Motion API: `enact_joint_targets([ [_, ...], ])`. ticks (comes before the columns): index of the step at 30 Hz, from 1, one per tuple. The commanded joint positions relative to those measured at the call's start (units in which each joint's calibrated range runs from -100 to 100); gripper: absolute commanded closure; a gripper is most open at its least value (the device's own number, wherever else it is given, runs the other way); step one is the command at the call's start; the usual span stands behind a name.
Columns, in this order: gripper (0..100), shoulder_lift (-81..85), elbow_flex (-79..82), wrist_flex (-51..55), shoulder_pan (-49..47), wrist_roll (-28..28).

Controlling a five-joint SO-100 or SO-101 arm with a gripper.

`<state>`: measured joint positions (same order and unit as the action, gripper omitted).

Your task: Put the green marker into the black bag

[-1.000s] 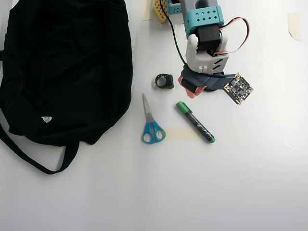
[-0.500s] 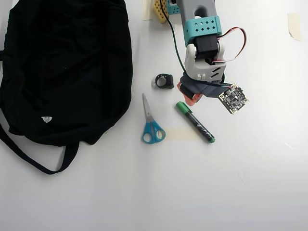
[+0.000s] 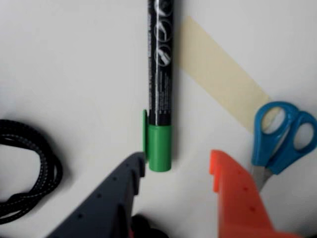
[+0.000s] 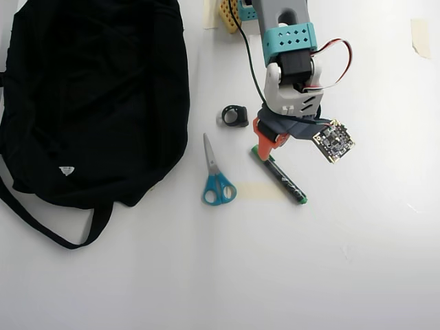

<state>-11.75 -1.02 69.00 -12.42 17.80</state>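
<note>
the pincer (image 3: 176,171) is hanging spread apart, empty, over the capped end of the green marker (image 4: 282,178), which is lying on the white worktop (image 4: 357,261) beside the scissors (image 4: 216,177), well apart from the black bag (image 4: 89,103).

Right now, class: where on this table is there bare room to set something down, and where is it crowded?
In the overhead view, the table is bare along the whole bottom, below the scissors and green marker, and down the right side. It is crowded mid-top, where the gripper hangs over the marker beside the coiled cable. The black bag fills the left.
</note>
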Motion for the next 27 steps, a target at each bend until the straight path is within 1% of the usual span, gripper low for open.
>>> enact_joint_targets([
  [1, 82, 0.38, -1.40, -0.78, -0.37, -0.86],
  [5, 82, 0.38, -1.40, -0.78, -0.45, -3.07],
  [8, 77, 0.38, -1.31, -0.78, -0.60, -4.17],
  [12, 71, -0.45, -1.40, -0.87, -0.60, -4.17],
  [15, 70, -4.19, -2.93, -3.28, -1.20, -4.17],
  [27, 70, -13.48, -12.46, -3.45, -3.96, -4.17],
])
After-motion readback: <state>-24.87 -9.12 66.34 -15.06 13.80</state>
